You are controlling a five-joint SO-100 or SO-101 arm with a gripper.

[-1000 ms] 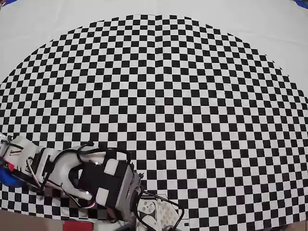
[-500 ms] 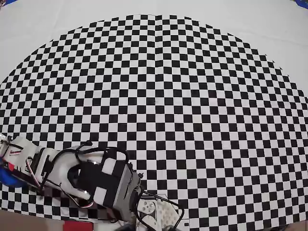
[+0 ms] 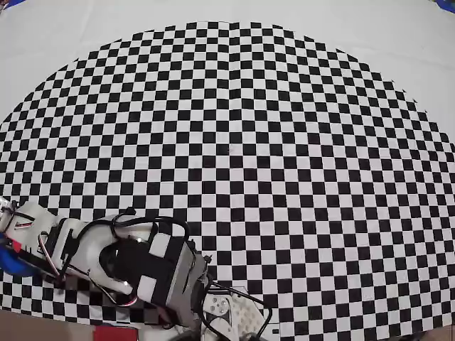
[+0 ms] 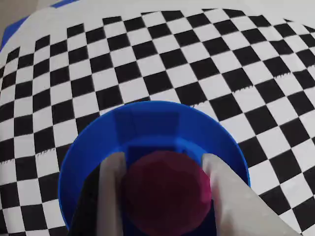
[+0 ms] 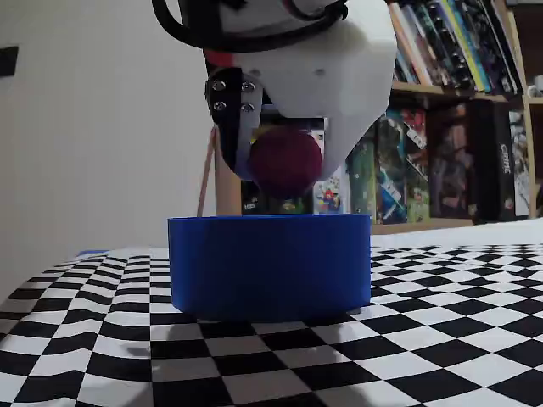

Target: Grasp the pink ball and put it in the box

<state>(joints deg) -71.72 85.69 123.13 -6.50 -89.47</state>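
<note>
The pink ball [image 4: 165,194] sits between my two pale fingers [image 4: 112,194], with my gripper [image 4: 164,164] shut on it. Directly below it is the box [image 4: 147,115], a round blue container on the checkered cloth. In the fixed view the ball [image 5: 284,161] hangs just above the rim of the box [image 5: 270,263], apart from it, held in the gripper [image 5: 284,170]. In the overhead view the arm [image 3: 142,263] reaches to the lower left edge, where only a sliver of the box [image 3: 13,264] shows. The ball is hidden there.
The checkered cloth [image 3: 234,149] covers most of the table. A red flat object [image 3: 114,332] lies at the bottom edge beside the arm's base. A bookshelf [image 5: 458,127] stands behind the table in the fixed view.
The arm's upper part has shifted very slightly; the gripper stays at the left edge over the box.
</note>
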